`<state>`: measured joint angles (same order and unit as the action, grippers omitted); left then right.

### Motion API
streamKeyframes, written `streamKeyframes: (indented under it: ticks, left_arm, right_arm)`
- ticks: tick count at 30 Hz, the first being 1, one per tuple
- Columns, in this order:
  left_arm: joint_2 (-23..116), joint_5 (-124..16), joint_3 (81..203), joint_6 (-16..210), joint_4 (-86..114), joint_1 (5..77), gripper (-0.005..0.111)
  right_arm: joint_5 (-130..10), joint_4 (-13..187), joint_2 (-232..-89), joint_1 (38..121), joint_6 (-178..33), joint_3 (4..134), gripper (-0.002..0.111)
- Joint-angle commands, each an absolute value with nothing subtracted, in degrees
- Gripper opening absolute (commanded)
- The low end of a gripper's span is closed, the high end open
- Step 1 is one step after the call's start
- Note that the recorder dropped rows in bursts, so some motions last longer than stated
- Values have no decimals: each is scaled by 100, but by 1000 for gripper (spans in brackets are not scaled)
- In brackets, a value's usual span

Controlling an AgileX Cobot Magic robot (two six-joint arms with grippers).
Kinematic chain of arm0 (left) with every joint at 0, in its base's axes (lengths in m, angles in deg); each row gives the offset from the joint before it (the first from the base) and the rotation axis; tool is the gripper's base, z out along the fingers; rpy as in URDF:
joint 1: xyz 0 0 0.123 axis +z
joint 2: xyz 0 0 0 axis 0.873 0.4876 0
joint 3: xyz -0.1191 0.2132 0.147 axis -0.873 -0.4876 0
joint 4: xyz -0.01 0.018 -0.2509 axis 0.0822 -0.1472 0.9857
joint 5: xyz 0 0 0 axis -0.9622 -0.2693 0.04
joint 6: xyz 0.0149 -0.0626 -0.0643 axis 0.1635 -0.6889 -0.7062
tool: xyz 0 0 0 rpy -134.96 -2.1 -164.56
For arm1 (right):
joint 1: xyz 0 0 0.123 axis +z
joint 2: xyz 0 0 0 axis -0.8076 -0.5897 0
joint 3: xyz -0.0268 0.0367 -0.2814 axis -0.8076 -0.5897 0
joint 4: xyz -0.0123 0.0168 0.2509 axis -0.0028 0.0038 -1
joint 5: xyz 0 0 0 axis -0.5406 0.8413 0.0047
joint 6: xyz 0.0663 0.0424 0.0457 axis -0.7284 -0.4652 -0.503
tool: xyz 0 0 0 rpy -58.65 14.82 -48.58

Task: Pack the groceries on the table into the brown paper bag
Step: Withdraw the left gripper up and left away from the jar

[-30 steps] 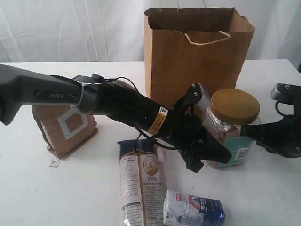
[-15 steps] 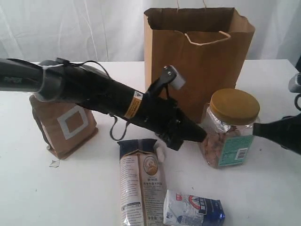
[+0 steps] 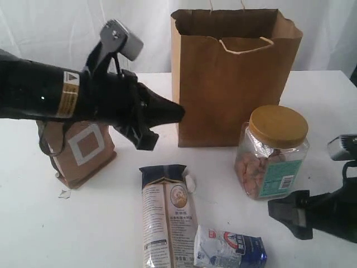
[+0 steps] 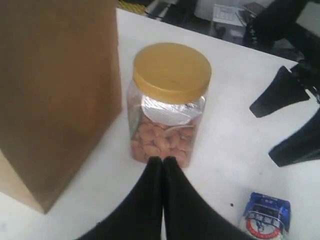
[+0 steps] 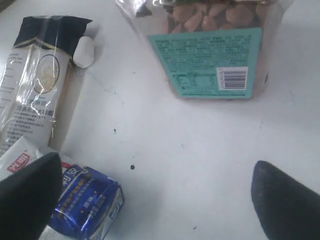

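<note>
The brown paper bag (image 3: pixel 234 78) stands upright and open at the back of the table (image 3: pixel 111 223). In front of it stands the yellow-lidded nut jar (image 3: pixel 273 151). The noodle packet (image 3: pixel 167 215) and the blue-white carton (image 3: pixel 230 251) lie near the front edge, and the brown pouch (image 3: pixel 83 151) stands at the left. My left gripper (image 3: pixel 175 111) hangs shut and empty above the table, left of the bag, pointing toward the jar (image 4: pixel 170 100). Low at the jar's front right, my right gripper (image 5: pixel 155 167) is open over bare table between the jar (image 5: pixel 215 55) and the carton (image 5: pixel 85 200).
A small white scrap (image 3: pixel 190 182) lies by the top of the noodle packet. Another small scrap (image 3: pixel 64 194) lies beside the pouch. A white curtain hangs behind the table.
My left arm has pulled back from the jar, rising up and to the left, still shut. My right gripper has opened and moved toward the table's front beside the jar.
</note>
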<state>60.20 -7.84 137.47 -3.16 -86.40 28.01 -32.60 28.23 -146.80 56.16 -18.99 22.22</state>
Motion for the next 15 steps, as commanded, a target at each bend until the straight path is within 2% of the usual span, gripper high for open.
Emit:
streamKeyframes:
  ticks: [1, 5, 11, 15]
  left_arm:
    - [5331, -1527, 13516, -343, -8621, 2836, 0]
    - [4838, -2692, 13127, -497, -8621, 3183, 0]
    - [4369, -4695, 12565, -1263, -8621, 3693, 0]
    - [4208, -6344, 12212, -1980, -8610, 3787, 0]
  right_arm:
    - [-3242, 2695, -14700, 5614, -1828, 2187, 104]
    - [-3639, 2512, -14700, 5614, -1610, 2197, 104]
    - [-5168, 1914, -14983, 5614, -189, 2291, 104]
    - [-4818, 1786, -15405, 5614, -73, 2518, 104]
